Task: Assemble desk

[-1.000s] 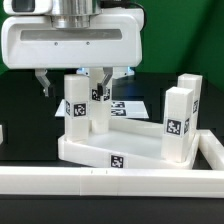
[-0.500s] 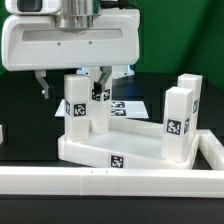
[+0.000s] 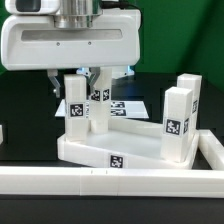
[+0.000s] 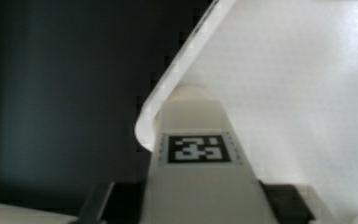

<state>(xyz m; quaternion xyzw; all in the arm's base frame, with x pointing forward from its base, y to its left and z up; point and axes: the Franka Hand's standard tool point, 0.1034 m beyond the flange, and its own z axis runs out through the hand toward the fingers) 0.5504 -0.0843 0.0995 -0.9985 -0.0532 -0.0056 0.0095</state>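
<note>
The white desk slab (image 3: 95, 150) lies on the black table with four square white legs standing on it. My gripper (image 3: 77, 82) hangs over the front leg (image 3: 75, 108) at the exterior view's left, one finger on each side of its top. The left finger (image 3: 55, 80) is against the leg. In the wrist view that tagged leg (image 4: 197, 150) fills the space between my fingers, with my gripper (image 4: 185, 205) around it; a black finger pad presses on each side. The slab (image 4: 309, 100) lies beyond it.
A second leg (image 3: 98, 105) stands just behind the one I straddle. Two more legs (image 3: 177, 125) (image 3: 190, 92) stand at the exterior view's right. A long white rail (image 3: 110, 182) runs along the front. The marker board (image 3: 128, 106) lies behind the slab.
The finger at the exterior view's left has moved inward toward the leg, closing the gap. The gripped leg has turned and the slab has shifted slightly left.
</note>
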